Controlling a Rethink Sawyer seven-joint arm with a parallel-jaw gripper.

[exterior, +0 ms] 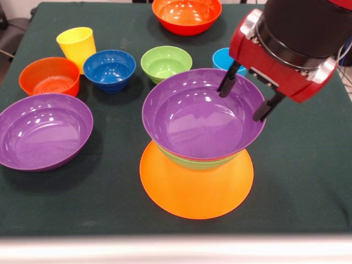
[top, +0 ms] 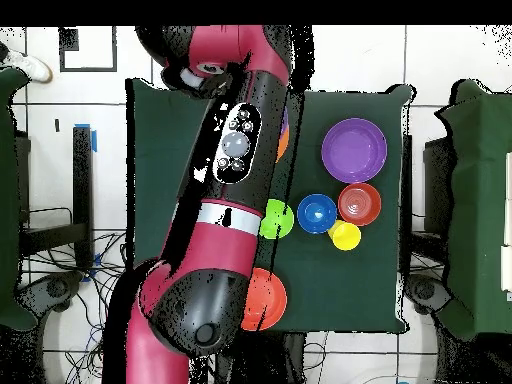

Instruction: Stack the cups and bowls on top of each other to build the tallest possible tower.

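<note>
The tower stands at the table's front middle. Its base is the big upturned orange bowl [exterior: 196,190], with a green bowl [exterior: 192,161] on it and a purple bowl [exterior: 192,118] upright on top. My gripper [exterior: 240,105] is open and empty, its two black fingers [exterior: 227,82] hanging just over the right inside of that purple bowl. Loose on the table are a second purple bowl [exterior: 44,131], a small red-orange bowl [exterior: 49,77], the yellow cup [exterior: 77,47], the dark blue bowl [exterior: 109,69] and a green bowl [exterior: 166,63]. The light blue cup [exterior: 221,58] is half hidden.
A large red-orange bowl [exterior: 187,14] sits at the far edge of the green cloth. In the overhead view my arm [top: 235,150] covers the tower and the gripper. The loose purple bowl [top: 354,150], blue bowl [top: 316,213] and yellow cup [top: 345,236] show to its right.
</note>
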